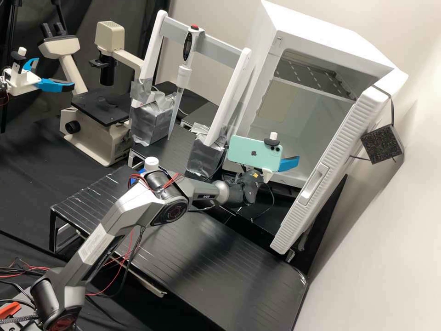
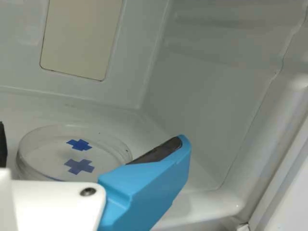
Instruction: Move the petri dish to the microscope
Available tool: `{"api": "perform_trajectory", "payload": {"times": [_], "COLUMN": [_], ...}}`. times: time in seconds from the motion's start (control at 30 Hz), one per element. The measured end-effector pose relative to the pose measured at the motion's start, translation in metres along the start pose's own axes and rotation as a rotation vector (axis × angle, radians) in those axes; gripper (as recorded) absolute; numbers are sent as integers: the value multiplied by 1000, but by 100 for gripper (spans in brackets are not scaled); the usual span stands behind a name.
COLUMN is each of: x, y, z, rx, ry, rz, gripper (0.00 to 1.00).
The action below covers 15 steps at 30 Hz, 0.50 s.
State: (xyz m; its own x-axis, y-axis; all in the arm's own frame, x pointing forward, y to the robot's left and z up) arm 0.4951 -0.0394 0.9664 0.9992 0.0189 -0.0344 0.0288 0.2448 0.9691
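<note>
Blue fingers [image 2: 144,192] of the gripper [image 2: 91,143] are wide apart near the dish [image 2: 57,153] in the white box [image 1: 317,28]; grabbing seems first, so next move closer, then squeeze

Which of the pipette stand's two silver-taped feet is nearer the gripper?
The right foot in the high view, beside the green phone; the left foot is by the microscope.

Arm [image 1: 131,207]: dark grey with paler silvery links, rounded black joint housings, pale printed label [image 1: 92,246] low down. Red and black wires [image 1: 138,177] loop loosely about it. Tiny yellow sticker [image 1: 256,175] by the wrist. Gripper [image 1: 267,174] white, one dark screw [image 2: 88,191]; bright blue finger [image 2: 144,192], blackish pad [image 2: 161,151] inset.
</note>
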Motion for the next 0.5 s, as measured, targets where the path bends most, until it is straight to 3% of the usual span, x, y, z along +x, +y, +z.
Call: {"api": "perform_trajectory", "payload": {"times": [0.5], "x": [3], "y": [-3], "z": [-3], "rx": [-10], "ry": [9], "rz": [-8], "gripper": [0]}}
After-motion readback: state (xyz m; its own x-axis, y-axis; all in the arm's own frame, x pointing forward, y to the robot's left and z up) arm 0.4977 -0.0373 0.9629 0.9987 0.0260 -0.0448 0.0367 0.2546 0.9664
